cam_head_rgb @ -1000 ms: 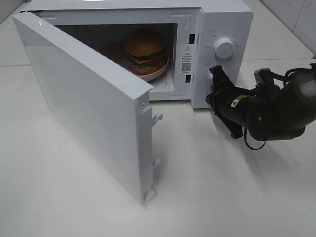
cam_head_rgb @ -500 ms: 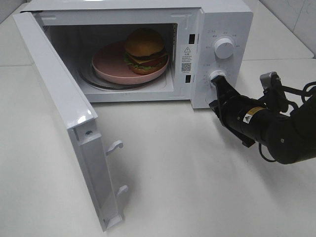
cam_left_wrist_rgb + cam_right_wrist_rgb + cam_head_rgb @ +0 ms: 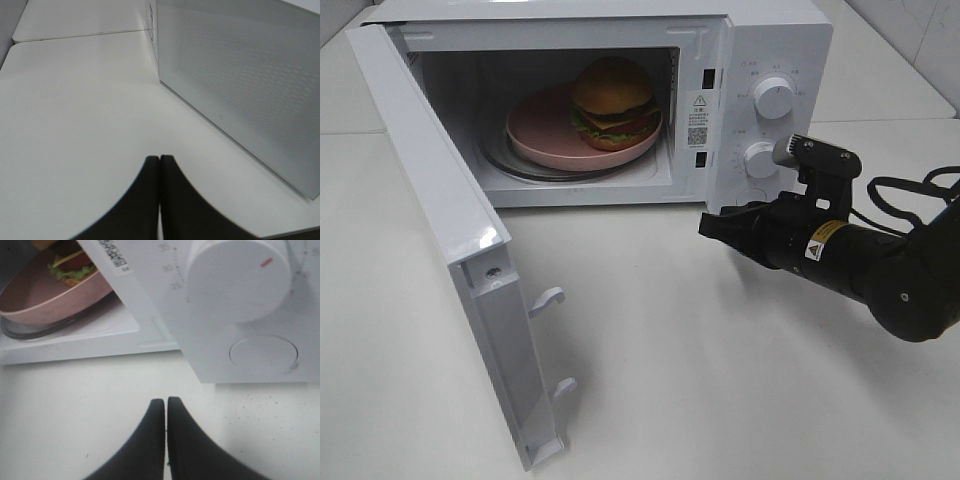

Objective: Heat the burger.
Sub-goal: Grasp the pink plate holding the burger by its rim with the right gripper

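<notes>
The burger (image 3: pixel 613 102) sits on a pink plate (image 3: pixel 545 135) inside the white microwave (image 3: pixel 775 40), whose door (image 3: pixel 440 230) stands wide open to the left. My right gripper (image 3: pixel 710 225) is shut and empty, low over the table just in front of the microwave's control panel, pointing left. In the right wrist view its fingertips (image 3: pixel 166 405) are pressed together below the round button (image 3: pixel 239 277), with the plate (image 3: pixel 45 302) and an edge of the burger (image 3: pixel 70 262) off to one side. My left gripper (image 3: pixel 159 165) is shut over bare table beside a dotted microwave panel (image 3: pixel 240 75).
The control panel carries a knob and a round button (image 3: pixel 263 352). The open door juts far out over the front left of the white table (image 3: pixel 720 400). A black cable trails behind the right arm (image 3: pixel 880 270).
The door has swung further open to the left. My right gripper left the round button and moved left and down, in front of the microwave's lower right corner.
</notes>
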### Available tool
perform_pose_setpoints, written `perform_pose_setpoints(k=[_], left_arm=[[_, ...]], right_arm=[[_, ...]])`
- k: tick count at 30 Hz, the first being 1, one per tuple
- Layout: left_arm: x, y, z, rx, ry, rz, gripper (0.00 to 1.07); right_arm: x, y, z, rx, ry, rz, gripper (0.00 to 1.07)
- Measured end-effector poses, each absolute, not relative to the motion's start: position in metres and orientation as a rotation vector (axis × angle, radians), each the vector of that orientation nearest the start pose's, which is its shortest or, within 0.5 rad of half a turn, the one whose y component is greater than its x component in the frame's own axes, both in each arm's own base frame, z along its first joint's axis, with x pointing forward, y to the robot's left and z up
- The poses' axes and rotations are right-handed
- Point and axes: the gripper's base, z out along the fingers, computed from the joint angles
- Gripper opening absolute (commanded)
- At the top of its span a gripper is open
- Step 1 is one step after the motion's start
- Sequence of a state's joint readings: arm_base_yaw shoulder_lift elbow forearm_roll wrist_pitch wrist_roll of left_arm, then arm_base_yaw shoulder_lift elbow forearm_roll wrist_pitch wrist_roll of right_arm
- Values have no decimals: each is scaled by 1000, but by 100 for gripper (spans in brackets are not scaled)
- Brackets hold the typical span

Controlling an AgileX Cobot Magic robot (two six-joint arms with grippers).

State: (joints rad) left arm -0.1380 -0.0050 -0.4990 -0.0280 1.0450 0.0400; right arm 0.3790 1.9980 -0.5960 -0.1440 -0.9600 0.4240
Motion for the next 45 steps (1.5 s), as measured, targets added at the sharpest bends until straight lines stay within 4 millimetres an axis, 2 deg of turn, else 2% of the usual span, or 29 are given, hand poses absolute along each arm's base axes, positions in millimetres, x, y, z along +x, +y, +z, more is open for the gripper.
perform_pose_setpoints(k=[6, 16, 23, 25, 36, 38, 41, 43, 44, 45], left_arm=[[-5, -2, 278, 181, 2017, -95, 0], [-5, -2, 278, 181, 2017, -95, 0], [-5, -2, 278, 181, 2017, -95, 0], [-5, -2, 278, 181, 2017, -95, 0], [-5, -2, 278, 181, 2017, -95, 0], [-5, -2, 278, 181, 2016, -95, 0], [-5, -2, 278, 181, 2016, -95, 0], [-5, -2, 278, 181, 2016, -95, 0], [-5, -2, 278, 181, 2016, -95, 0], [-5, -2, 278, 181, 2016, -95, 0]], right_arm=[[294, 128, 110, -262, 1985, 479, 5], [296, 127, 122, -500, 2237, 297, 5], [300, 123, 133, -516, 2363, 193, 6], [304, 120, 138, -511, 2446, 130, 6], [308, 118, 151, -468, 2658, 50, 8], [306, 122, 157, -510, 2740, 98, 10], [306, 124, 158, -521, 2748, 117, 14], [306, 131, 163, -585, 2757, 213, 28], [306, 131, 163, -585, 2757, 213, 28], [306, 133, 164, -592, 2757, 239, 33]])
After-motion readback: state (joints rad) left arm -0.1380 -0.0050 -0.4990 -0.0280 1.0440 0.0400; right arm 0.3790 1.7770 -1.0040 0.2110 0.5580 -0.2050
